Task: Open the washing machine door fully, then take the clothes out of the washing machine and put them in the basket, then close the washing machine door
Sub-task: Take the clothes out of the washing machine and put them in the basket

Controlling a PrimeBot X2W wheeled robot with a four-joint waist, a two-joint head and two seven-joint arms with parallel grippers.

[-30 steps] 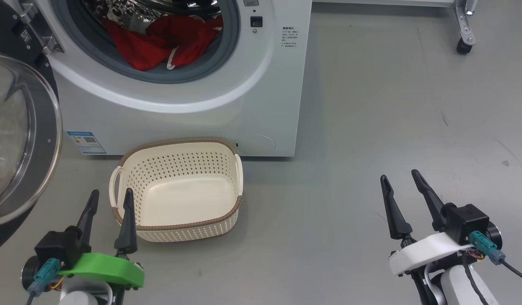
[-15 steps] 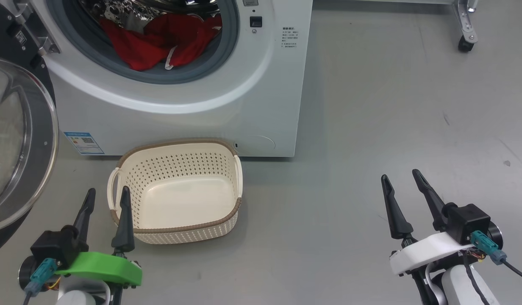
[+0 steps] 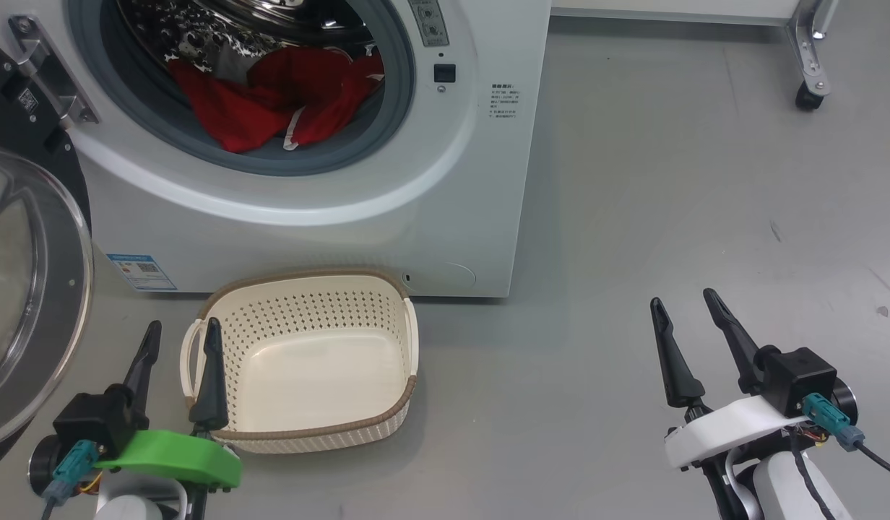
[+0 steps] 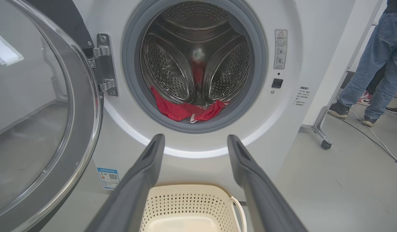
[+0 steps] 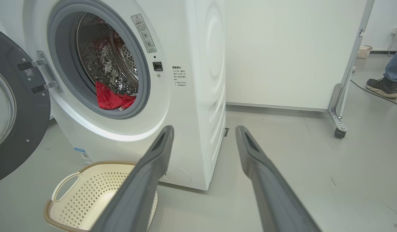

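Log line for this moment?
washing machine door open | red clothes in drum | basket empty on floor | left end effector open | right end effector open

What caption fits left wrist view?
Open left claw faces white washing machine, red clothes in steel drum, cream plastic basket below.

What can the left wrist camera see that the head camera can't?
Left wrist view, not head view: a person's legs in blue jeans. Head view, not left wrist view: the open right gripper on its white mount. Both: bright red clothes inside the big white washing machine, its open round glass door, and the cream perforated plastic basket.
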